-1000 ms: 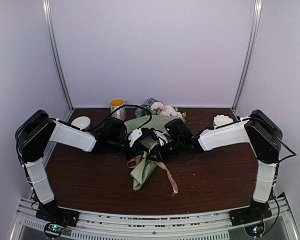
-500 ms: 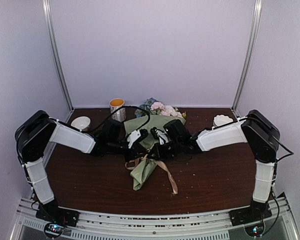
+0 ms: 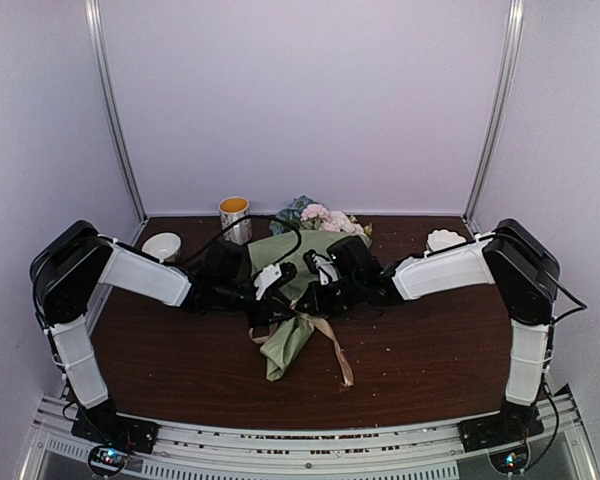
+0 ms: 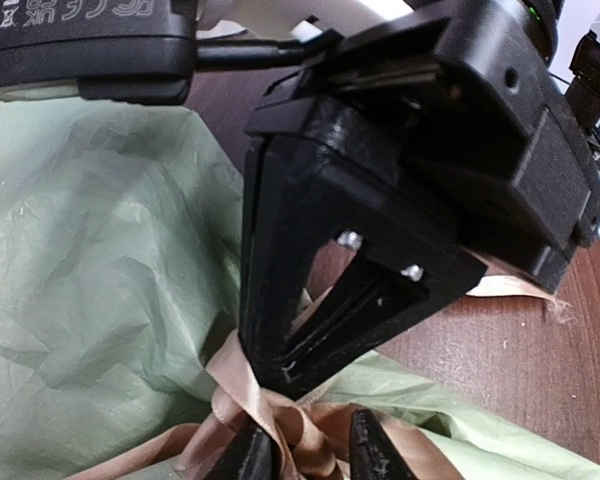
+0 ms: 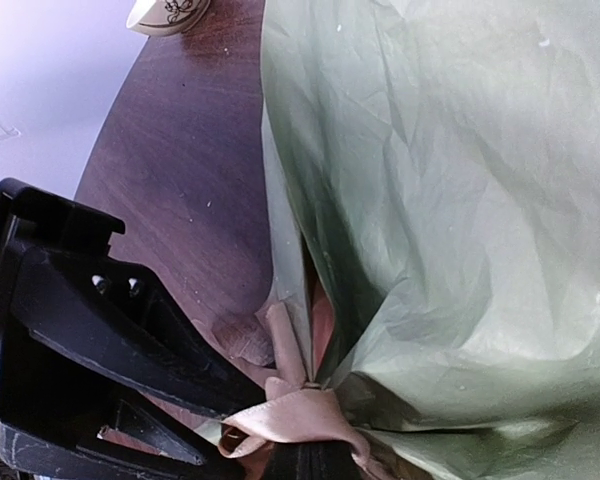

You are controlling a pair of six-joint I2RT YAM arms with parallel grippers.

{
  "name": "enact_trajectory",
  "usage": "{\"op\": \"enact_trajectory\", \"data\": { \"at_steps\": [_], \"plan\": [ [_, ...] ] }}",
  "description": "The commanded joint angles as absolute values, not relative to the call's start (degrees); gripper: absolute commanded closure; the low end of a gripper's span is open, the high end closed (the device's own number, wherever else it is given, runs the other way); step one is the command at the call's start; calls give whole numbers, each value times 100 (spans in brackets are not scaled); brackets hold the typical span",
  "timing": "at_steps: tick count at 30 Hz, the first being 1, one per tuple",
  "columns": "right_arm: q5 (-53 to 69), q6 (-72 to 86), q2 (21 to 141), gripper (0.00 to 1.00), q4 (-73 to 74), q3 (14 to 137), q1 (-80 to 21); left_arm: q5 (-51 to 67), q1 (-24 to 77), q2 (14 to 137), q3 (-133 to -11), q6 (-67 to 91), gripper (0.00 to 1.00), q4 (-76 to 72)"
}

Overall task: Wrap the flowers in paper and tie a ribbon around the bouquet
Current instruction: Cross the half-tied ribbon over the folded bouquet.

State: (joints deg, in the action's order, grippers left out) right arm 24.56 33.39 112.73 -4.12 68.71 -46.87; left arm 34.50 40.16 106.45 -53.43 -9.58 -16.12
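Note:
The bouquet (image 3: 298, 262) lies mid-table as a cone of sage-green paper (image 4: 100, 260), its narrow end pointing at me. Pink and white flowers (image 3: 325, 217) show at its far, wide end. A beige ribbon (image 3: 325, 345) is knotted round the cone's neck (image 5: 310, 420), one tail trailing toward the front. My left gripper (image 4: 310, 455) is open, its fingertips (image 4: 248, 462) straddling the knot. My right gripper (image 5: 315, 462) is shut on the ribbon at the knot, and its black fingers (image 4: 300, 330) fill the left wrist view. Both meet over the neck (image 3: 295, 305).
A yellow mug (image 3: 234, 216) and a small white bowl (image 3: 161, 244) stand at the back left. A white scalloped dish (image 3: 446, 240) sits at the back right. Bare dark wood (image 3: 430, 340) shows either side of the bouquet. Metal posts rise at the back corners.
My left gripper has gone from shut to open around the knot. My right wrist has shifted slightly away from me, my left slightly toward me, and the ribbon loops have drawn in tighter.

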Motion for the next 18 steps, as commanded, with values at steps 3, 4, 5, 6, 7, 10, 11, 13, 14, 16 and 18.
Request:
{"op": "enact_trajectory", "data": {
  "at_steps": [3, 4, 5, 6, 7, 10, 11, 13, 14, 16, 18],
  "plan": [
    [2316, 3402, 11284, 100, -514, 6993, -4673, 3128, 4003, 10678, -5501, -1102, 73, -1753],
    [2329, 3395, 11277, 100, -518, 6996, -4669, 2965, 4012, 10672, -5495, -1124, 75, -1775],
    [2336, 3393, 11264, 100, -518, 6987, -4667, 2784, 4020, 10658, -5482, -1135, 78, -1814],
    [2356, 3393, 11255, 100, -530, 6987, -4668, 2632, 4034, 10646, -5464, -1154, 82, -1858],
    [2401, 3385, 11245, 100, -534, 6969, -4670, 2500, 4050, 10644, -5459, -1174, 86, -1892],
    [2627, 3355, 11196, 100, -610, 6939, -4685, 2255, 4104, 10713, -5518, -1290, 93, -1832],
    [2689, 3308, 11174, 100, -591, 6938, -4692, 2166, 4131, 10740, -5553, -1325, 95, -1787],
    [2744, 3191, 11064, 95, -564, 6887, -4677, 1858, 4213, 10766, -5584, -1378, 100, -1754],
    [2762, 3130, 11000, 94, -537, 6852, -4672, 1685, 4240, 10766, -5575, -1384, 100, -1788],
    [2852, 2992, 10819, 89, -455, 6747, -4641, 1472, 4245, 10767, -5549, -1389, 100, -1846],
    [2962, 2847, 10576, 83, -365, 6643, -4521, 1445, 4246, 10758, -5531, -1415, 100, -1848]
  ]
}}
